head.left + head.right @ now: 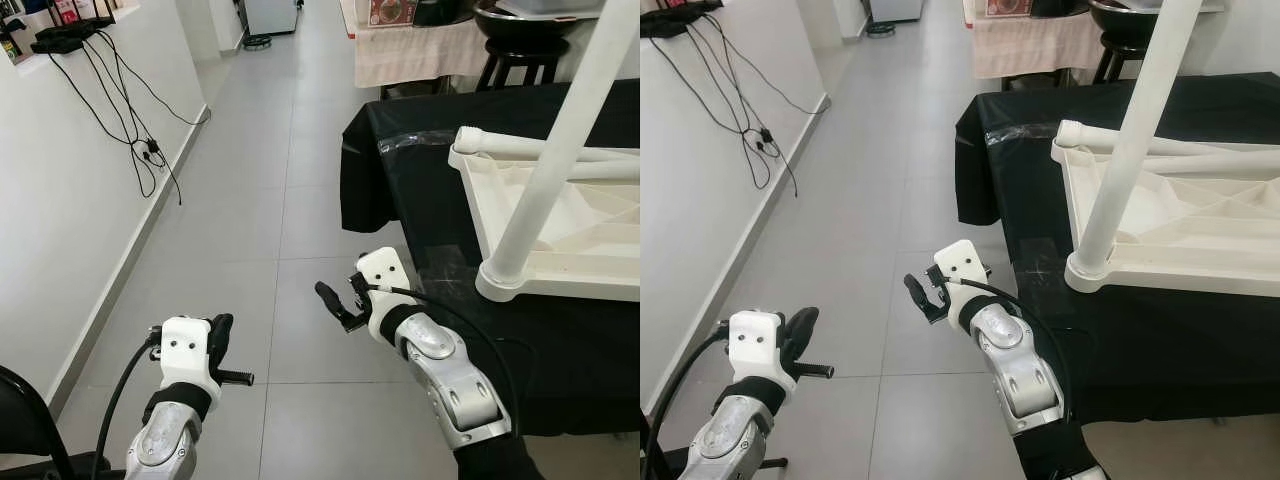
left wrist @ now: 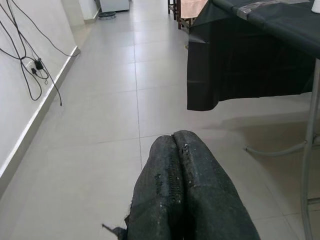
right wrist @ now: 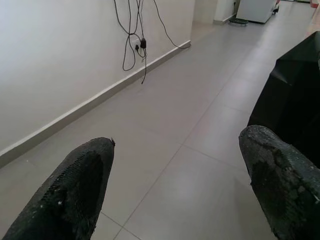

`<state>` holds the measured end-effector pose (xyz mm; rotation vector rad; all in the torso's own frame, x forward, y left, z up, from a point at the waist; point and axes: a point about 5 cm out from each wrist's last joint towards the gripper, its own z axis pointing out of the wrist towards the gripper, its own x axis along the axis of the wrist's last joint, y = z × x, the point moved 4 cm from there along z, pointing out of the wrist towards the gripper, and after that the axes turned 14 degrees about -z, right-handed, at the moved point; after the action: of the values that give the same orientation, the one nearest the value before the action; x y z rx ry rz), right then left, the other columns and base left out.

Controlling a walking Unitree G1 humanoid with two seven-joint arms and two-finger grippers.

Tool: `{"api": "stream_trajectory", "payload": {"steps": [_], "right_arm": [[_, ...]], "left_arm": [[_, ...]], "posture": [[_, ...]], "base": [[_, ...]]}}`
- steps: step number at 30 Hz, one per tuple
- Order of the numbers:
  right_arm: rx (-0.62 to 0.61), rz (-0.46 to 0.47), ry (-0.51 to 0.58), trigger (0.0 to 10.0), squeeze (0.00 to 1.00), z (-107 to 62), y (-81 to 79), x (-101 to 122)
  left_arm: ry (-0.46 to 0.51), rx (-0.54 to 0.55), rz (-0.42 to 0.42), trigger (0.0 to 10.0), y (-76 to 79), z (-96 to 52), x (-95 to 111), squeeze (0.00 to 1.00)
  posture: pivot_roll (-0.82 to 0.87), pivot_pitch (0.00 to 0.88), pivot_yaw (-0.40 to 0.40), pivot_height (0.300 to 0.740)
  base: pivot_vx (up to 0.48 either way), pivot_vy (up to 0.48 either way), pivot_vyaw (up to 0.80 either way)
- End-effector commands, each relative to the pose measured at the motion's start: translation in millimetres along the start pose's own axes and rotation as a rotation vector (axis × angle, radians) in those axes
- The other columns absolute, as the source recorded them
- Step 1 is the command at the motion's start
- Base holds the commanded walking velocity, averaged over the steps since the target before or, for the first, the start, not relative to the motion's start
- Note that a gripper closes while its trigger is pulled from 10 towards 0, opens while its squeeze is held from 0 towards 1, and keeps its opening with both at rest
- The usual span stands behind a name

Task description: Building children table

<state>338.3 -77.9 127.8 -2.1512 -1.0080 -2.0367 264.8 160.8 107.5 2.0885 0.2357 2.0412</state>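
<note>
Across the pale grey tiled floor (image 1: 250, 200), which runs from the robot down a long corridor, a white wall (image 1: 70, 180) stands on the robot's left with loose black cables (image 1: 125, 120) hanging down it to a plug near the skirting. On the robot's right stands a desk draped in a black cloth (image 1: 400, 180), its far left corner hanging down toward the floor, with a strip of clear tape across the cloth. On that desk lies the white plastic children's table top (image 1: 560, 230), turned underside up so its ribbed underside and raised rim face the ceiling. One white round plastic leg (image 1: 560, 140) rises steeply from a socket at the top's near corner and leans out of view at the upper edge; a second white leg (image 1: 1160, 145) lies flat across the far part of the top. Beyond the desk, a table with a beige cloth (image 1: 415, 50) and a dark stool (image 1: 520, 60) stand on the corridor's right side.

The right gripper (image 1: 338, 303) hovers over the floor just beside the desk's near edge, its fingers (image 3: 75, 190) spread wide and holding nothing. The left gripper (image 1: 222, 345) is held high over the floor, well apart from the desk, its fingers (image 2: 170, 195) pressed together with nothing between them.
</note>
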Motion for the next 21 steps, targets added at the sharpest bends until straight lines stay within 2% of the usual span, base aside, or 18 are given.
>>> {"api": "stream_trajectory", "payload": {"steps": [1, 14, 16, 20, 21], "right_arm": [[0.006, 0.003, 0.001, 10.0, 0.00, 2.0, -3.9, -1], [0.006, 0.014, -0.005, 10.0, 0.00, 2.5, -5.1, -4], [0.026, 0.047, 0.023, 10.0, 0.00, 2.1, -5.7, -1], [0.030, 0.062, 0.032, 10.0, 0.00, 1.8, -5.1, 0], [0.018, 0.071, 0.045, 10.0, 0.00, 1.4, -1.1, 2]], "left_arm": [[-0.008, 0.013, 0.015, 10.0, -3.7, -1.5, -2, 0.00], [-0.004, 0.009, 0.045, 10.0, -1.6, -1.0, -2, 0.00], [-0.022, -0.035, 0.084, 10.0, 8.1, 3.3, -2, 0.00], [-0.020, -0.036, 0.084, 10.0, 9.1, 4.2, -1, 0.00], [-0.016, -0.013, 0.048, 10.0, 5.7, 6.0, 0, 0.00]], "posture": [[-0.04, 0.064, 0.048, 0.740], [-0.05, 0.060, 0.048, 0.740], [-0.05, 0.045, 0.044, 0.740], [-0.04, 0.039, 0.043, 0.740], [-0.04, 0.027, 0.041, 0.740]], "base": [[0.000, 0.000, 0.00], [0.000, 0.000, 0.00], [0.000, 0.000, 0.00], [0.000, 0.000, 0.00], [0.000, 0.000, 0.00]]}}
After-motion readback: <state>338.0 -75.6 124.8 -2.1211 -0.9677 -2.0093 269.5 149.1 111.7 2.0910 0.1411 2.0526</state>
